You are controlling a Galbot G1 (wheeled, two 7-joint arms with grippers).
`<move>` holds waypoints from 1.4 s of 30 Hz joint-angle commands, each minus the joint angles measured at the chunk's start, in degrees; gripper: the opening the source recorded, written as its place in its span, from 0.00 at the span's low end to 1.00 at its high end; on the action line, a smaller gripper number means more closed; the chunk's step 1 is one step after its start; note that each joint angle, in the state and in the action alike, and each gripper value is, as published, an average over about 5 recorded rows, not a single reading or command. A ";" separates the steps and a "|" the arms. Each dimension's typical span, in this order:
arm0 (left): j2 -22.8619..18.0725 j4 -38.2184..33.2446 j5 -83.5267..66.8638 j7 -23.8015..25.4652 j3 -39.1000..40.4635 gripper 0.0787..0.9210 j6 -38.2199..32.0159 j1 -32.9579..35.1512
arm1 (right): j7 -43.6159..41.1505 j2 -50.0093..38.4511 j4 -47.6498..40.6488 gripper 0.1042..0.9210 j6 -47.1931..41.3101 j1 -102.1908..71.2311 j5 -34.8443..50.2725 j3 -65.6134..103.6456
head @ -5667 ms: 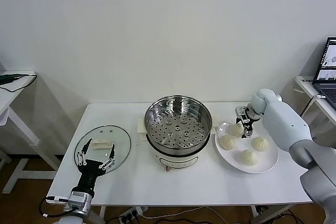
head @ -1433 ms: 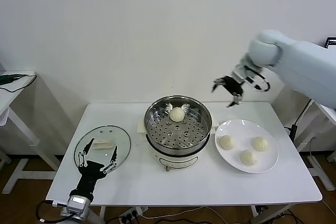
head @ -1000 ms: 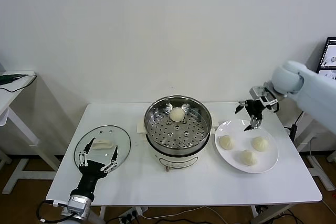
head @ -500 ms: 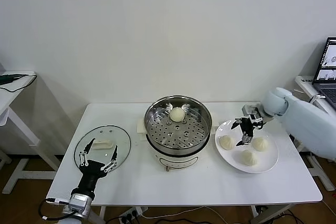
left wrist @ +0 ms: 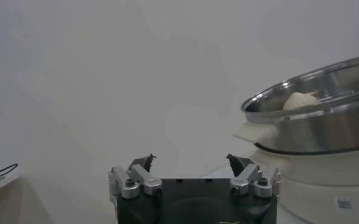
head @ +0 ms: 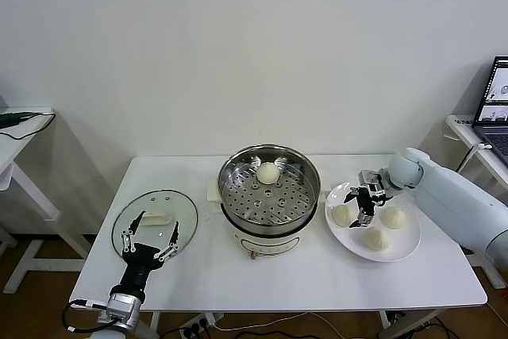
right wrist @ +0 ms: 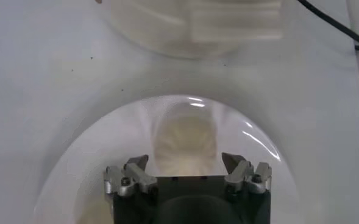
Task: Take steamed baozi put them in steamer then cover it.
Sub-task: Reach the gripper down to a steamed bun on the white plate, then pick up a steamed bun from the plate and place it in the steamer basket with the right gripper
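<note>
Now, going from the left side of the white table (head: 238, 275), the left gripper (head: 147, 241) is waiting at about 8 o'clock from the steamer (head: 269, 188), with its fingers spread wide and nothing between them. It is hanging over the near edge of the cover (head: 155, 221), which is lying flat on the table at 9 o'clock from the steamer, its white handle (head: 155, 217) facing up. In the left wrist view the same gripper (left wrist: 191, 167) is showing its two open tips, and the steamer (left wrist: 316, 122) is standing beyond it with the top of a bun (left wrist: 300, 100) looking over the rim.

At the centre, the steamer is sitting on its white pot base (head: 266, 240). One steamed baozi (head: 268, 172) is lying inside on the perforated floor, at 12 o'clock near the back wall.

At 3 o'clock from the steamer, the white plate (head: 401, 250) is carrying three more buns: one (head: 343, 215) at the plate's 9 o'clock, one (head: 393, 217) at 2 o'clock and one (head: 375, 237) at 6 o'clock. The right gripper (head: 363, 204) is hanging low over the plate, just beside the 9 o'clock bun, with its fingers spread apart and not pinching anything. In the right wrist view this gripper (right wrist: 188, 169) is pointing down at a bun (right wrist: 185, 143) on the plate (right wrist: 94, 158), which is lying between the lines of the open tips; I cannot tell whether they are touching it.
</note>
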 commanded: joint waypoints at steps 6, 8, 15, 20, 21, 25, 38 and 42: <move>-0.32 -0.15 0.33 -0.09 0.23 0.88 -0.18 0.13 | 0.39 1.23 -1.50 0.84 0.34 -2.31 -2.85 3.30; -0.43 -0.26 0.34 -0.11 0.27 0.88 -0.16 0.15 | 0.40 1.30 -1.59 0.80 0.35 -2.34 -2.89 3.57; -0.48 -0.18 0.34 -0.16 0.31 0.88 -0.15 0.12 | 0.55 1.58 -2.04 0.65 0.75 -2.57 -3.26 4.35; -0.51 -0.30 0.35 -0.16 0.26 0.88 -0.17 0.22 | 0.19 1.26 -1.79 0.62 1.01 -2.48 -3.21 4.62; -0.51 -0.31 0.35 -0.16 0.25 0.88 -0.18 0.25 | -0.03 0.94 -1.45 0.62 0.99 -2.37 -2.95 4.59; -0.48 -0.45 0.41 -0.16 0.30 0.88 -0.15 0.37 | -1.82 -2.67 1.41 0.62 0.59 -0.28 0.00 2.60; 0.01 -2.50 0.44 -0.35 0.67 0.88 0.78 0.24 | -5.06 -21.07 24.79 0.62 -5.58 38.78 25.03 -32.84; 0.37 -2.77 0.44 -0.35 0.75 0.88 0.78 0.38 | -5.73 -20.09 29.75 0.62 -7.86 55.30 31.05 -46.84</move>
